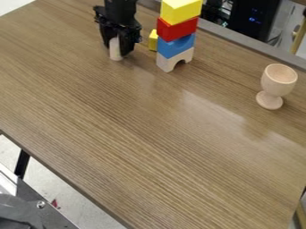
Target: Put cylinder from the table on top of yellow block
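Metal gear [42, 205] at 7 o'clock, off the tabletop [149, 134], nearest the camera. Your gripper [116, 50] is at 11 o'clock, pointing down. Fingers [127, 44] look closed on the cylinder [115, 53], one on each side, its lower end poking out below. Cylinder is pale, about upright; can't tell if its base touches the tabletop or hangs just above.

Target is likely the yellow block [181, 10] at 12 to 1 o'clock, top of a pile: red block [177, 29] under it, then blue block [176, 46], then arch [175, 60] at the bottom. Smaller yellow piece [154, 40] stands just beside the pile, nearer 12; probably not your target. Cup [278, 85] at 2 to 3, well apart.

Step in hand: secure and lift. Check the squeeze is firm, then go straight up until the cylinder's base is well over the yellow block. Only then cross toward 3 o'clock; cutting across low would likely topple the pile. Center over the top face, cylinder plumb, lower slowly, stop at first contact. Pushing down could tip the arch. Open gently, back off straight up so neither finger drags the cylinder.
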Tool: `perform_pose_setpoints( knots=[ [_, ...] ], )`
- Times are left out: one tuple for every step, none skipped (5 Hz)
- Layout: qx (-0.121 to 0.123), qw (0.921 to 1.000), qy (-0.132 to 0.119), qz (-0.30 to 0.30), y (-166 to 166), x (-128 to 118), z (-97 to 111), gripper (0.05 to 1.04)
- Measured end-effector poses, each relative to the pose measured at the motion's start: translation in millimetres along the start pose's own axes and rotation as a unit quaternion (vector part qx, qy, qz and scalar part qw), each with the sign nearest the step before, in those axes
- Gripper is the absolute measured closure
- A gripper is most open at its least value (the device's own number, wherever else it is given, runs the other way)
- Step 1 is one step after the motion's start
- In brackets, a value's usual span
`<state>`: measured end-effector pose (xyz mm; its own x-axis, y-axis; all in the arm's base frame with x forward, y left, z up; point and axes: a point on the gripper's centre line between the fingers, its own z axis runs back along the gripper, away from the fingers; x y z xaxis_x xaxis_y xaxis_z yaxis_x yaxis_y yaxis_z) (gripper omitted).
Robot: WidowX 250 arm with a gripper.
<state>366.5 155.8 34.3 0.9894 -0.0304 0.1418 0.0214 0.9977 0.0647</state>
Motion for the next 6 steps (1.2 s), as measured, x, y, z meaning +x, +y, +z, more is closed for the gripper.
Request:
perform_pose_setpoints(
  knots=[
    [0.001, 1.0, 0.002, 0.008, -0.6, -0.3, 0.6, 0.536],
    [0.007, 0.9996, 0.009, 0.024, 1.2, -0.8, 17.2, 0.536],
    [0.07, 0.9958, -0.039, 0.045, 7.6, 9.7, 76.4, 0.536],
    [0.1, 0.991, -0.067, 0.059, 6.1, 12.4, 112.8, 0.536],
    [0.103, 0.9876, -0.099, 0.065, 2.4, 17.0, 143.8, 0.536],
    [0.081, 0.9885, -0.119, 0.049, -14.9, 29.9, 160.6, 0.536]
  ],
)
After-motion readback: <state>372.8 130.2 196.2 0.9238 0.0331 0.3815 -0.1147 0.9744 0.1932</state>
